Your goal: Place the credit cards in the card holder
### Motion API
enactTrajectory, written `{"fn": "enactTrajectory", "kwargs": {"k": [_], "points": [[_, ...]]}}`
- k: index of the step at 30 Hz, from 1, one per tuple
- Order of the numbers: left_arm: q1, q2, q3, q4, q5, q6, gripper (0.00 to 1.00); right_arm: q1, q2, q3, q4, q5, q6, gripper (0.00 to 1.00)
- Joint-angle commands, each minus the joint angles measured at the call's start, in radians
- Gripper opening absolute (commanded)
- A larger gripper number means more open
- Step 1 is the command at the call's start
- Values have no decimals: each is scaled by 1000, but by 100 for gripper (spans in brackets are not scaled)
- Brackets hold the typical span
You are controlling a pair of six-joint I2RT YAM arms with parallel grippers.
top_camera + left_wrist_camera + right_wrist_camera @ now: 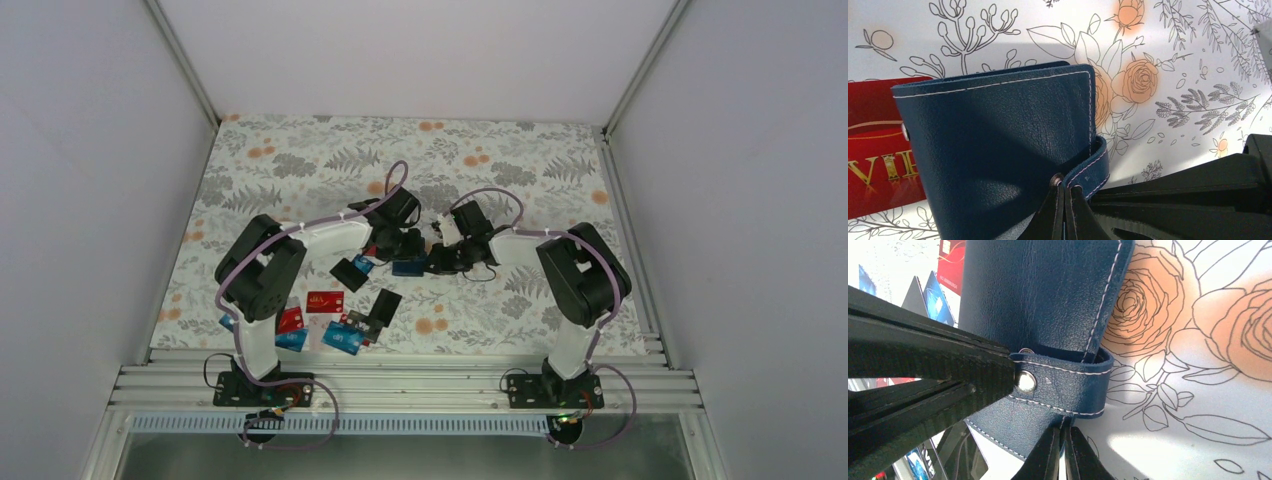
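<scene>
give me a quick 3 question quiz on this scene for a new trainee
1. True or false: the card holder lies spread open.
2. In the left wrist view, the credit card partly hidden behind the holder is: A) red with gold letters B) white C) green.
3. Fill in: the left gripper and the right gripper are both ___ on the holder, near its snap tab.
Key: 1 false, it is folded closed. 2 A. 3 shut.
</scene>
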Motion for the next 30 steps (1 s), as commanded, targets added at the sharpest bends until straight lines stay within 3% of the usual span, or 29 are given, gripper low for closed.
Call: {"fn": "enactTrajectory", "kwargs": {"k": [1,19,30], "points": [[-3,21,28,-32,-15,21,2,9,32,-4,-1,23,-11,7],[-1,66,135,-120,-60,80,2,8,10,2,-25,19,-32,8],[-1,63,117,-143,-67,81,3,8,26,3,-29,20,-35,8]]}}
